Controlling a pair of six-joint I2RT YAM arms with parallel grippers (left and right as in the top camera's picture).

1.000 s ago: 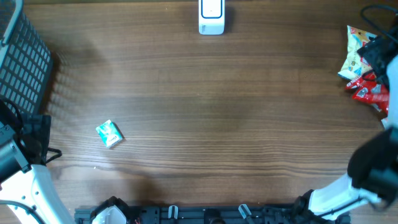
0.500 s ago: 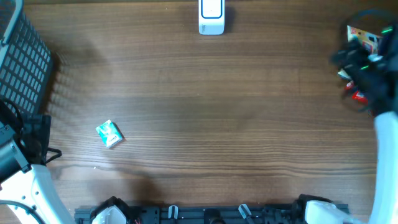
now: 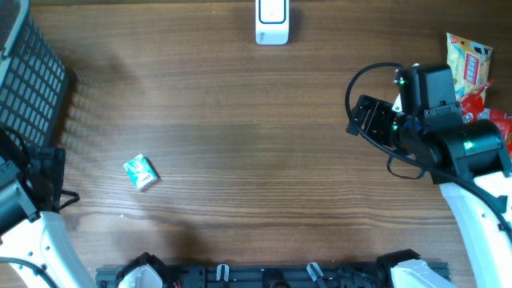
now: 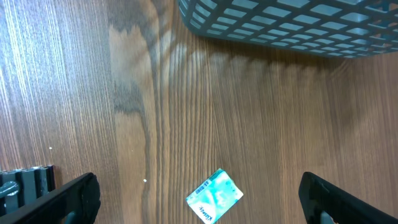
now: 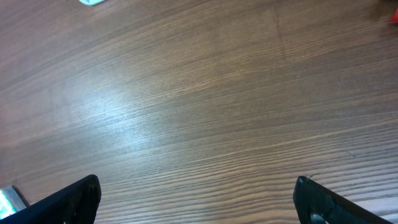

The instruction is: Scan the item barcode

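Pincers, two: my left pincer stands wide with nothing between its fingers, at the near left of the table. My right pincer is just as wide and empty, held over the right half. One item is in reach, a small teal packet lying flat on the near left part of the table. It sits to the right of the left pincer and nothing touches it. From the left wrist camera I see its printed face but cannot make out a barcode. Bare wood runs all around the packet and across the middle, so there is open room on every side. Farther back, one grey mesh basket fills the far left corner. I count two snack bags, a pale one and a red one, by the right edge. One white scanner stands at the middle of the far edge, well apart from the packet.
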